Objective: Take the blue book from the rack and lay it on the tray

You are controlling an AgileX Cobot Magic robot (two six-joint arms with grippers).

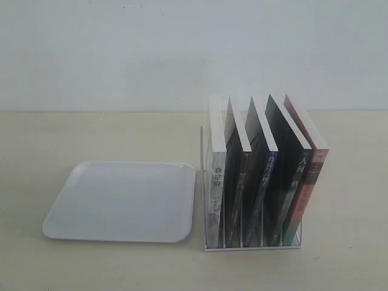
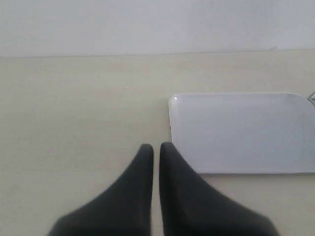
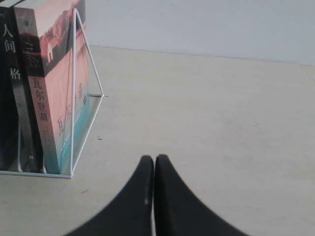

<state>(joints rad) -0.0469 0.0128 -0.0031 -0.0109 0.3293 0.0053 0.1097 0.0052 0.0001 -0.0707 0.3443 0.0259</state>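
The blue book (image 1: 265,182) stands in the middle slot of the rack (image 1: 251,246), toward the table's (image 1: 91,133) right edge. Neighbouring books (image 1: 291,176) hide its cover, leaving only spine and top. The tray (image 1: 121,200) lies just left. The left claw (image 2: 156,147) and right claw (image 3: 154,160) are both clenched, empty.

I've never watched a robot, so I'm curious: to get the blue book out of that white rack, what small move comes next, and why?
Probably the black right end effector should open and lift. It is shut, low beside the small white wire rack, while the blue-spined paperback stands untouched in the middle slot, its top edge exposed.
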